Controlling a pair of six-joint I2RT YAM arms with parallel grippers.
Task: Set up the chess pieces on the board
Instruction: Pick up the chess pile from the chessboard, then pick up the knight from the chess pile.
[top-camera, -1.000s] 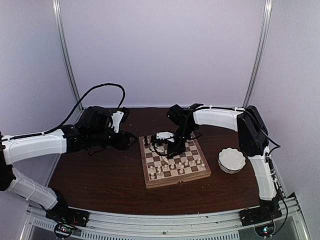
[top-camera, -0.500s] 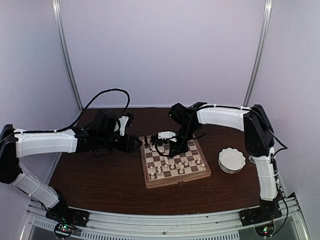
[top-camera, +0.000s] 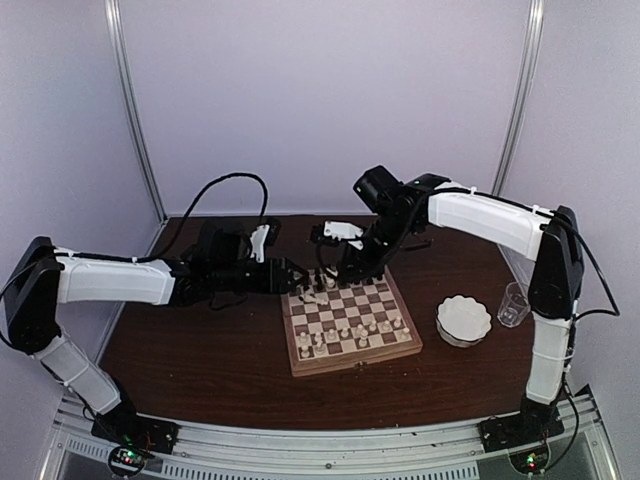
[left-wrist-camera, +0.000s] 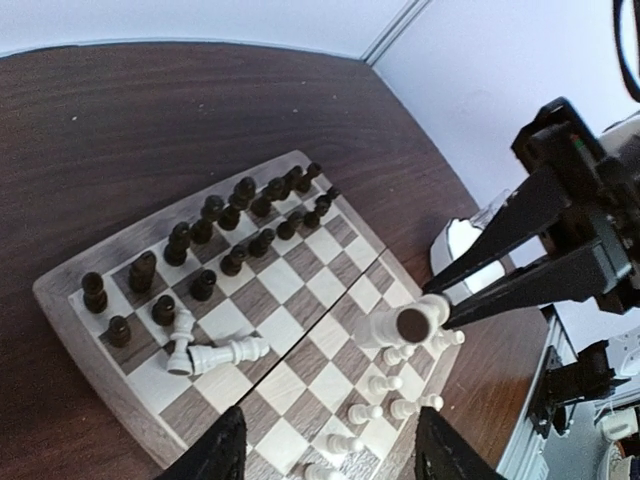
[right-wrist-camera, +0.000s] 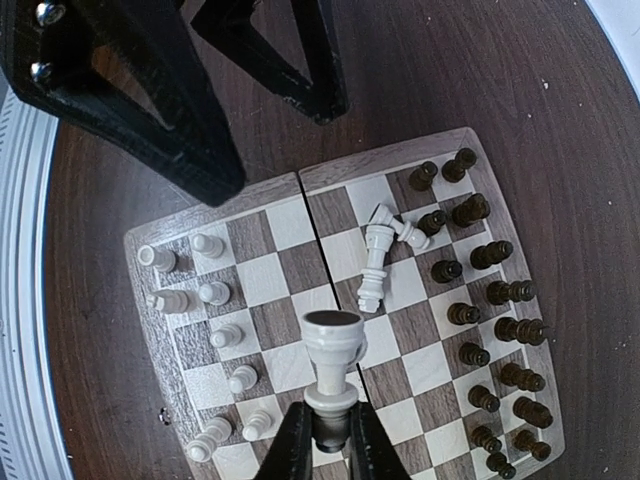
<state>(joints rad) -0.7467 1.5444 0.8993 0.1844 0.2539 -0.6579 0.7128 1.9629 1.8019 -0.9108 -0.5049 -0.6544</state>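
The board (top-camera: 355, 361) lies mid-table, also seen in the left wrist view (left-wrist-camera: 62, 300) and the right wrist view (right-wrist-camera: 138, 292). Dark chess pieces (left-wrist-camera: 230, 225) stand in two rows on one side (right-wrist-camera: 490, 310). White chess pieces (top-camera: 340, 335) stand on the near side. Two white pieces (left-wrist-camera: 225, 352) lie tipped over near the dark rows (right-wrist-camera: 375, 265). My right gripper (right-wrist-camera: 330, 425) is shut on a white piece (right-wrist-camera: 333, 360), held above the board with its dark felt base showing (left-wrist-camera: 412, 325). My left gripper (left-wrist-camera: 340, 460) hangs open over the board's far left part (top-camera: 292, 275).
A white scalloped bowl (top-camera: 464, 320) sits right of the board, with a clear cup (top-camera: 513, 303) beside it. The left gripper's black fingers (right-wrist-camera: 150, 90) hang close to the held piece. Brown tabletop surrounds the board; purple walls enclose the back and sides.
My right gripper closed on the white piece and lifted it off the board, the arm rising toward the back. My left arm reached right, bringing its open gripper over the board.
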